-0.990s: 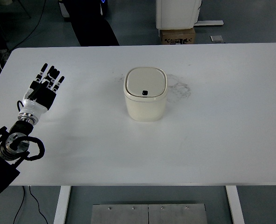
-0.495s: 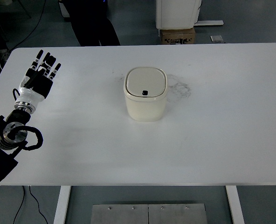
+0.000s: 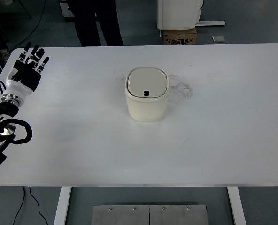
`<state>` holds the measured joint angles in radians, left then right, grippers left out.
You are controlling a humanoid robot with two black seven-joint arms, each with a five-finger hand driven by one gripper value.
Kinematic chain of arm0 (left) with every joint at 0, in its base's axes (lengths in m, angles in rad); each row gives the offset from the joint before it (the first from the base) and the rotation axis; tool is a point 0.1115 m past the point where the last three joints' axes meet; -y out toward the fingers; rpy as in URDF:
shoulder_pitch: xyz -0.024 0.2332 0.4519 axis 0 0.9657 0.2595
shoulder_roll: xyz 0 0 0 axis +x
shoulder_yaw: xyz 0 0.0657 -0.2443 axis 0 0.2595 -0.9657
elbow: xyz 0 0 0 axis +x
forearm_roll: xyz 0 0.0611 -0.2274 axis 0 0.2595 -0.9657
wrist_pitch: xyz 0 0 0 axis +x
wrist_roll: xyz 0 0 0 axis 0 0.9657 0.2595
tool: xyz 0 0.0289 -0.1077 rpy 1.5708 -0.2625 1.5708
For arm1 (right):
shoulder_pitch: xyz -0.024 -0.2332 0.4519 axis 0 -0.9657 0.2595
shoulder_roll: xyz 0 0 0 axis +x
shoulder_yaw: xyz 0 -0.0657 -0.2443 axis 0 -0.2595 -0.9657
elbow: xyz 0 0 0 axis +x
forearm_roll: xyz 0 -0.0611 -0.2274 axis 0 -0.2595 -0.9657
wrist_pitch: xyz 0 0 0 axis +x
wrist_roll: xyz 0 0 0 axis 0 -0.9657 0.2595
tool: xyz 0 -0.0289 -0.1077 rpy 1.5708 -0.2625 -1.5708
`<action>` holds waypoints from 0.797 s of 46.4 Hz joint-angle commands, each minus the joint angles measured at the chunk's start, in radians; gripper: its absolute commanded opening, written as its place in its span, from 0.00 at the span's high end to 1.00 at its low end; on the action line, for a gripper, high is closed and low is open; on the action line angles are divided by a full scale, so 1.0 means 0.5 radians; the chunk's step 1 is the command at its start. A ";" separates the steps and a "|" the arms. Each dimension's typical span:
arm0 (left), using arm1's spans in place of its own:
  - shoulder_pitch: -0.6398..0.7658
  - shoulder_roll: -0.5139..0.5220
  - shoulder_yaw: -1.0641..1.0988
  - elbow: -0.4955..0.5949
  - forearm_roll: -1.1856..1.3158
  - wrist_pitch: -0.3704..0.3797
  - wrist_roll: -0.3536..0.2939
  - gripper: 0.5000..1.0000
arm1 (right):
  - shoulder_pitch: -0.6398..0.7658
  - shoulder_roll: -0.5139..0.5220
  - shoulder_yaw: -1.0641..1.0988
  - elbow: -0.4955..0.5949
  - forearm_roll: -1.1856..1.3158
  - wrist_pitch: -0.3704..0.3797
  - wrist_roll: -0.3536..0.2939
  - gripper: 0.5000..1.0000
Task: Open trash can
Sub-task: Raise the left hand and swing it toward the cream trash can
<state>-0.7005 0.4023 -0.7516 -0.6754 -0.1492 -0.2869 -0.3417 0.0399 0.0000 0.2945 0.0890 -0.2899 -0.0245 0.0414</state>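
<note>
A small cream trash can [image 3: 146, 96] stands near the middle of the white table [image 3: 214, 136]. Its lid is shut, with a small black button [image 3: 146, 92] near the lid's front edge. My left hand [image 3: 28, 63] hovers over the table's far left corner, fingers spread and holding nothing, well to the left of the can. The right arm is out of view.
A person's dark-trousered legs [image 3: 94, 23] stand beyond the table's far edge. A white cabinet [image 3: 179, 13] and a cardboard box [image 3: 179, 35] sit on the floor behind the table. Grey scuff marks [image 3: 181, 89] lie right of the can.
My left hand has moved left and away from me, farther from the can, toward the table's far left corner. The person behind the table has shifted. The can has not moved.
</note>
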 commanded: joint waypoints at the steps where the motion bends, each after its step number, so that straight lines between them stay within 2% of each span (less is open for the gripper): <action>1: -0.053 0.008 0.034 -0.002 0.074 0.006 -0.001 0.00 | 0.000 0.000 0.000 0.000 0.000 0.000 0.000 0.02; 9: -0.133 0.085 0.061 -0.005 0.090 0.012 -0.001 0.00 | 0.000 0.000 0.000 0.000 0.000 0.000 0.000 0.02; 16: -0.298 0.110 0.260 -0.005 0.090 0.015 0.002 0.00 | 0.000 0.000 0.000 0.000 0.000 0.000 0.000 0.02; 24: -0.464 0.196 0.521 -0.039 0.090 0.018 0.113 0.00 | 0.000 0.000 0.000 0.000 0.000 0.000 0.000 0.02; 25: -0.540 0.244 0.643 -0.081 0.090 0.018 0.161 0.00 | 0.000 0.000 0.000 0.000 0.000 0.000 0.000 0.02; 27: -0.590 0.284 0.720 -0.119 0.093 0.018 0.180 0.00 | 0.000 0.000 0.000 0.000 0.000 0.000 0.000 0.02; 37: -0.860 0.472 1.031 -0.465 0.093 0.012 0.202 0.00 | 0.000 0.000 0.000 0.000 0.000 0.000 0.000 0.02</action>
<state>-1.0942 0.6146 -0.2706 -0.8612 -0.1028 -0.2778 -0.2409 0.0400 0.0000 0.2944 0.0890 -0.2898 -0.0246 0.0416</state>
